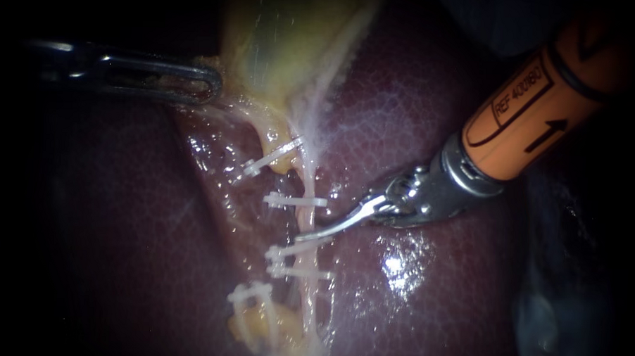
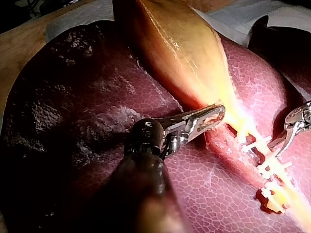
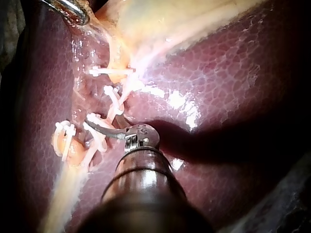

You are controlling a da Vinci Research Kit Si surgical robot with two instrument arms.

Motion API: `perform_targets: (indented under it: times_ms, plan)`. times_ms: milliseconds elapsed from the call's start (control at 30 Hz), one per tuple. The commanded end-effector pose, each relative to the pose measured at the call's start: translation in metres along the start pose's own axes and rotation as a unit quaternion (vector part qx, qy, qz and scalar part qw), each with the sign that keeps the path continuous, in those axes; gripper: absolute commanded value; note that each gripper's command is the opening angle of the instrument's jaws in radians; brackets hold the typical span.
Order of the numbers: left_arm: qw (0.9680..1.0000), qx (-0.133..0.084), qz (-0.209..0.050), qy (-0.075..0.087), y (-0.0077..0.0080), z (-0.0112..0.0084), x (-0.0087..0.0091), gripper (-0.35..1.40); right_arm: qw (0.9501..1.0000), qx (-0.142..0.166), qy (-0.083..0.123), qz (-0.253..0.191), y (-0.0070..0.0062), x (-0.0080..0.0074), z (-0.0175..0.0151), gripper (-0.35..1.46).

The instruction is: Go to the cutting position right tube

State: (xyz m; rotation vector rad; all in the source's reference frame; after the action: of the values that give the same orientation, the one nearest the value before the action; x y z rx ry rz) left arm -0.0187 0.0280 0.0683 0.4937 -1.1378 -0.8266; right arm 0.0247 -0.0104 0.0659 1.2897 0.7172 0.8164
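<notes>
With gallbladder (image 1: 280,43) clenched & pulled taut by left instrument (image 1: 204,82), right tube (image 1: 306,216) is exposed btw clips (image 1: 295,200) for right instrument (image 1: 303,235) laid across it; whether its blades are parted can't be told.

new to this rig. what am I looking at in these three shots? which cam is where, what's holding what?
It is a surgical robot with two slender instruments, working at a bench on a pig's liver and its yellowish gallbladder. The endoscope view is the close shot of the tissue. The other two views come from a camera on each instrument's arm, looking along its shaft. The left instrument has its pincer shut on the gallbladder's lower edge. The right instrument holds nothing that I can see. Its curved tip lies at the right tube, in the gap between two of the white clips that cross the tubes.
</notes>
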Motion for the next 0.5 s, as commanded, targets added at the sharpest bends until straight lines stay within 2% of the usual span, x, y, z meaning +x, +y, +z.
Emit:
perform_targets:
  times_ms: [33, 200, 367, 500]
  plan:
    - [1.0, 0.0, 0.0, 0.0, 0.0, 0.0, 0.0, -0.35, 0.9999, 0.008, 0.007, -0.003, 0.0001, 0.0002, 0.0001, 1.12]
    - [1.0, 0.0, 0.0, 0.0, 0.0, 0.0, 0.0, -0.35, 0.9978, 0.055, 0.027, -0.023, 0.0009, 0.0011, 0.001, 1.17]
    - [1.0, 0.0, 0.0, 0.0, 0.0, 0.0, 0.0, -0.35, 0.9938, 0.076, 0.038, -0.071, 0.0017, 0.0015, 0.0022, 1.2]
    - [1.0, 0.0, 0.0, 0.0, 0.0, 0.0, 0.0, -0.35, 0.9869, 0.099, 0.045, -0.119, 0.0022, 0.0015, 0.0031, 1.05]
